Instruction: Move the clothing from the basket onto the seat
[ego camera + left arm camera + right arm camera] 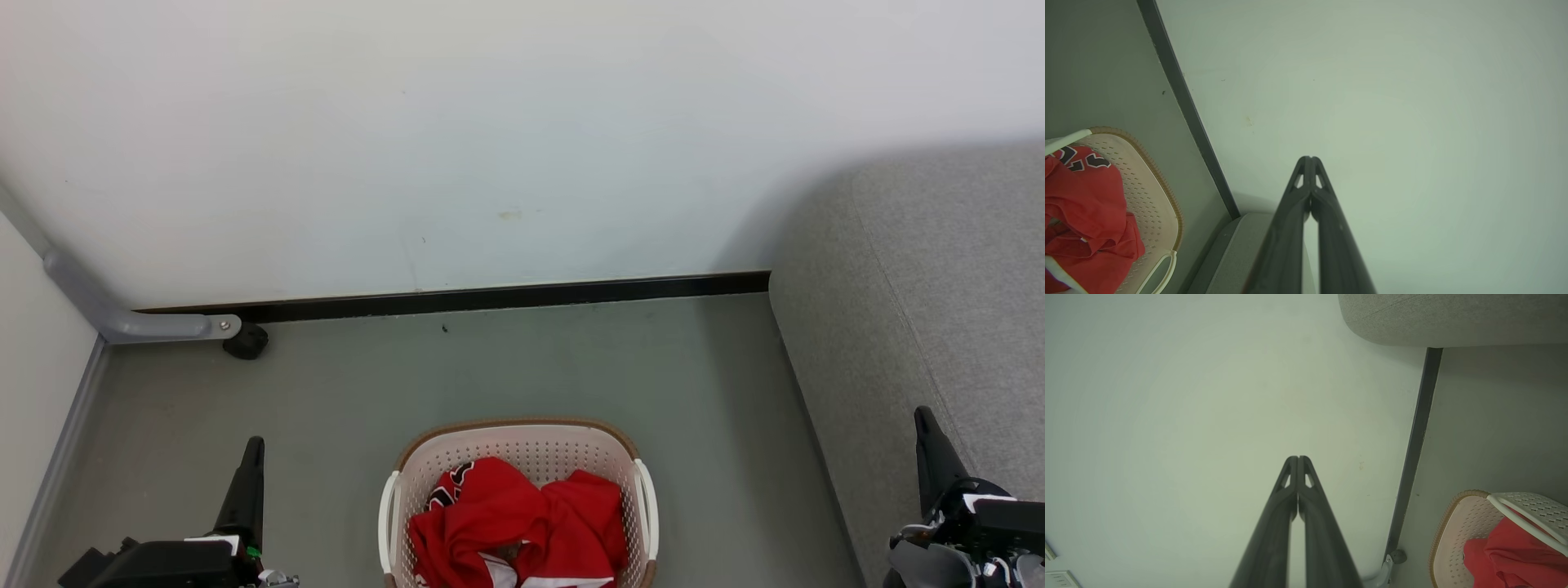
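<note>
The red clothing (522, 523) lies crumpled inside the cream perforated basket (522, 441), which stands on the floor at the bottom centre of the head view. The grey seat (939, 286) fills the right side, beside the basket. My left gripper (255, 445) is shut and empty, left of the basket and apart from it. My right gripper (922, 416) is shut and empty too, over the seat's front edge. In the left wrist view the clothing (1081, 204) and basket (1155, 192) sit at lower left, with the gripper (1309, 159) pointing at the wall. The right wrist view has gripper (1297, 459), basket (1453, 539) and clothing (1506, 555).
A white wall (490, 139) with a black skirting strip (490, 298) stands behind the basket. A grey metal bracket with a black stopper (245, 339) sits at the far left corner. Grey floor (531, 367) lies open between basket and wall.
</note>
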Available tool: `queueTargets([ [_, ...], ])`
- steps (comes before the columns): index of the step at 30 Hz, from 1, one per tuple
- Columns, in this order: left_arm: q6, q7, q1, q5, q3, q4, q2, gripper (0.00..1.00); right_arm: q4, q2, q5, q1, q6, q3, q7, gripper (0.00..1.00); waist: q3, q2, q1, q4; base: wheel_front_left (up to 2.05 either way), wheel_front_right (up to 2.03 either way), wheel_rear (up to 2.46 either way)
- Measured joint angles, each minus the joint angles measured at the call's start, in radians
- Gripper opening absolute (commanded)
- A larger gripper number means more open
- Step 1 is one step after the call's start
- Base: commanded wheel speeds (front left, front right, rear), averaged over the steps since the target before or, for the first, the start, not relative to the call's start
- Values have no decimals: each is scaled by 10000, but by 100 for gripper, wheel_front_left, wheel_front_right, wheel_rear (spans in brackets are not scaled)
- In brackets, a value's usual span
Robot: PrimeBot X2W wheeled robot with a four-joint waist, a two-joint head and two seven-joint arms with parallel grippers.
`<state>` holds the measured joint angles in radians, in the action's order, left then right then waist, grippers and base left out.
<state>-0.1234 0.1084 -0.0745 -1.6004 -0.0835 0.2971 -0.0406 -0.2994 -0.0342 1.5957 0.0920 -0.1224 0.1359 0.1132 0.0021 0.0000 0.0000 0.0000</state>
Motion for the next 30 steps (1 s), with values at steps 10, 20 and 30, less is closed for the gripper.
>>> queueTargets([
  [10,0,0,0,0,0,0,0,0,0,0,0,0,0,0,0,0,0,0,0,0,0,0,0],
  [20,12,-2,144,0,19,228,48,0,-230,84,-4,-135,4,-19,0,0,0,0,0,0,0,0,0],
  [30,15,-19,531,0,15,721,132,100,-709,232,-102,-382,6,-174,-15,100,29,0,0,1,0,0,0],
])
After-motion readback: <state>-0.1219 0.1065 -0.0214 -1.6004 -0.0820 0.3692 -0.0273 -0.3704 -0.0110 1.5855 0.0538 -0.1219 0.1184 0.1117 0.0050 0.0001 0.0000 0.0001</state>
